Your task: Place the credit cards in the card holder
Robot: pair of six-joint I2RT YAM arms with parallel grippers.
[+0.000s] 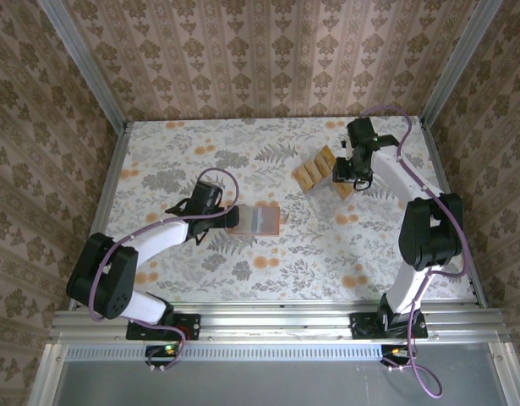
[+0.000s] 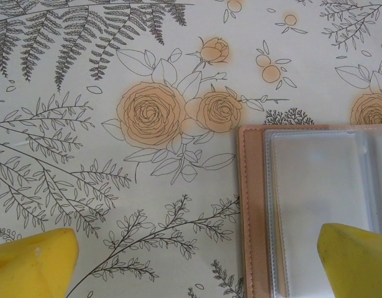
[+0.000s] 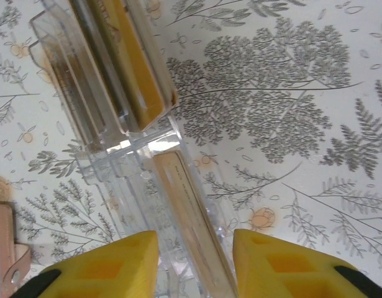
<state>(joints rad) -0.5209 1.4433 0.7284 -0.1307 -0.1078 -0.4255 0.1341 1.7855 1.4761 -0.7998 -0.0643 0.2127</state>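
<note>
We are working the pick: right gripper [image 3: 195, 264] is straddling a card [image 3: 186, 217] in the stand [image 3: 125, 164], lower frame; grip unclear. Left gripper [image 2: 197, 254] is hovering wide over the holder [image 2: 253, 205], lower right. Next: pinch squarely, lift straight.

Free: far-left and centre-back of the counter [image 1: 183, 144] are bare, and there is a wide lane between the arms. Obstacles:
- The card holder [image 1: 261, 220] lies open and flat mid-counter.
- The left claw [image 1: 232, 218] sits at the holder's left edge, jaws wide. One finger [image 2: 355, 261] is over the clear sleeve, the other over bare counter.
- The left arm slants across the near-left.
- The clear stand [image 1: 320, 173] is back right, with credit cards [image 1: 310, 175] upright in its slots.
- The right claw [image 3: 195, 239] straddles one card [image 3: 191, 205] at the stand's end. Side room is slim and I can't tell if the pads touch. The next slot's cards [image 3: 131, 68] are just ahead.
- Walls [image 1: 243, 59] close three sides.
</note>
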